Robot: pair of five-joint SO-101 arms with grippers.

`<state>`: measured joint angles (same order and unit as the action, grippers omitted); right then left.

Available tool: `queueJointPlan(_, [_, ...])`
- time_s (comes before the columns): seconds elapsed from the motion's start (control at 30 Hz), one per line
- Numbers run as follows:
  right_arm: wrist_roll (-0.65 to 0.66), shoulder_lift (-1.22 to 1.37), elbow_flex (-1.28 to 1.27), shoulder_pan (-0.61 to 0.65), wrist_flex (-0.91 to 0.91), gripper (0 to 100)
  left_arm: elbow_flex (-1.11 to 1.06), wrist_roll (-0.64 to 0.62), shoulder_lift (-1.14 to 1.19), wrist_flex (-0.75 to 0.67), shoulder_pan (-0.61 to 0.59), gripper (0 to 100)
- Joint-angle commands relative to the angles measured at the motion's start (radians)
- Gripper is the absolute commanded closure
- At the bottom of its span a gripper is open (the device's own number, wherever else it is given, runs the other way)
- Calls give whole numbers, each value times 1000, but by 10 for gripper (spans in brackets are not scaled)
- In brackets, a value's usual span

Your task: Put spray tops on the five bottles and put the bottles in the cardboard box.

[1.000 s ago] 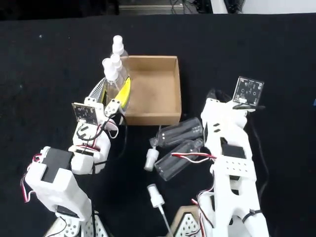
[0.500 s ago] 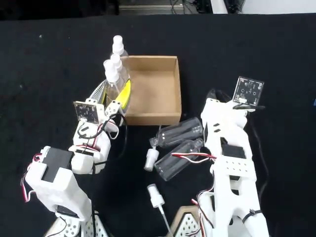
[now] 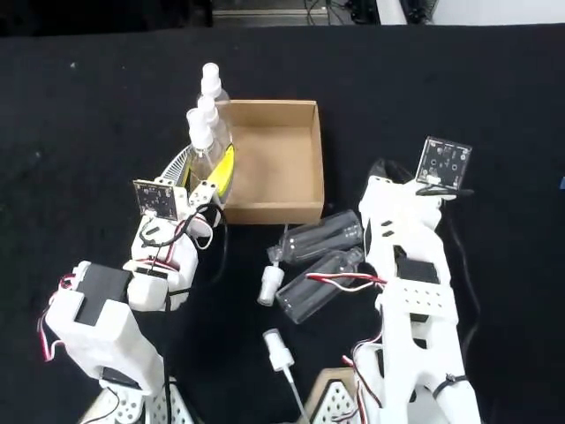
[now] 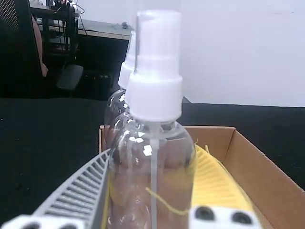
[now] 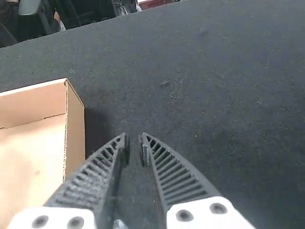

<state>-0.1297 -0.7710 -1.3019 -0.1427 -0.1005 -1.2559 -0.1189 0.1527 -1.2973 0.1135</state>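
My left gripper (image 3: 205, 165) is shut on a clear bottle (image 4: 151, 181) with a white spray top (image 4: 155, 81), held upright inside the cardboard box (image 3: 275, 161), at its left side. Its grey and yellow fingers press the bottle's two sides. Two more capped bottles (image 3: 210, 88) stand close behind it by the box's left wall. Between the arms lie two uncapped bottles (image 3: 322, 237) (image 3: 316, 286). Two loose spray tops (image 3: 270, 283) (image 3: 279, 350) lie near them. My right gripper (image 5: 133, 143) is shut on nothing, low over the black table right of the box (image 5: 33, 143).
The box is empty but for the capped bottles along its left side. The right arm's white body (image 3: 410, 283) lies alongside the two lying bottles, and a red-and-white wire crosses the nearer one. Open black table stretches beyond and to the right of the box.
The left gripper with its bottle has hardly moved. The right arm, the lying bottles and the loose tops have not moved.
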Motion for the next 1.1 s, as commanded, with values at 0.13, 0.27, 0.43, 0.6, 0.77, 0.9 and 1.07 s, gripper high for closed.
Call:
queueJointPlan(0.13, [0,-38,5,-15,29,973,16,9,-6,-5,-16,859])
queueJointPlan(0.27, [0,-38,5,-15,29,973,15,9,-6,-5,-33,730])
queueJointPlan(0.43, [0,-38,5,-15,29,973,-5,8,-6,-9,-31,679])
queueJointPlan(0.6, [0,-38,5,-15,29,973,-5,8,-6,-11,-31,679])
queueJointPlan(0.77, [0,-38,5,-15,29,973,-7,8,-17,-11,-31,679])
queueJointPlan(0.9, [0,-38,5,-14,29,973,-8,8,-40,-31,-25,679])
queueJointPlan(1.07, [0,-38,5,-14,29,973,-77,8,-183,-32,-38,679])
